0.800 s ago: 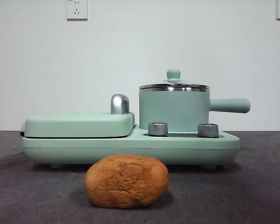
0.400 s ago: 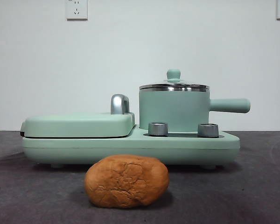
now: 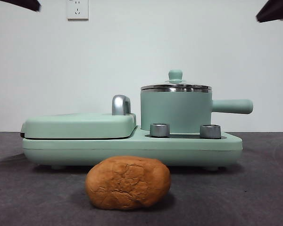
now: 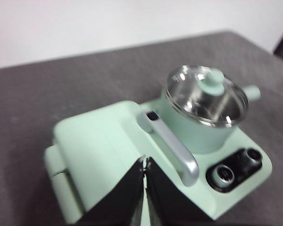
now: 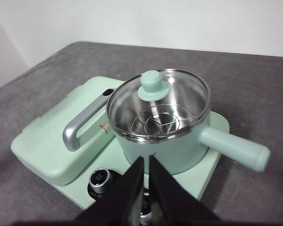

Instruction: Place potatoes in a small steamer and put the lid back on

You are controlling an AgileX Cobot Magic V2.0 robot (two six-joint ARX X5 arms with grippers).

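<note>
Lid point(image 5: 156, 106) sits on the pot point(image 3: 176, 111); right gripper point(image 5: 145, 162), fingers closed and empty, should open, drop squarely over the knob point(image 5: 151, 85); left gripper point(image 4: 145, 162) closed, empty; potato point(image 3: 128, 182) waits on the counter point(image 3: 254, 188).

1. The potato point(image 3: 128, 182) lies alone on the table point(image 3: 264, 188) in front of the cooker base point(image 3: 132, 148), open above and on both sides.
2. The lid point(image 5: 158, 104) covers the steamer point(image 3: 175, 113), blocking its mouth; its knob point(image 3: 175, 75) stands clear.

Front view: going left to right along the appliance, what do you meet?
Griddle cover → chrome handle → left knob → lid on the small steamer → right knob → steamer's side handle.
</note>
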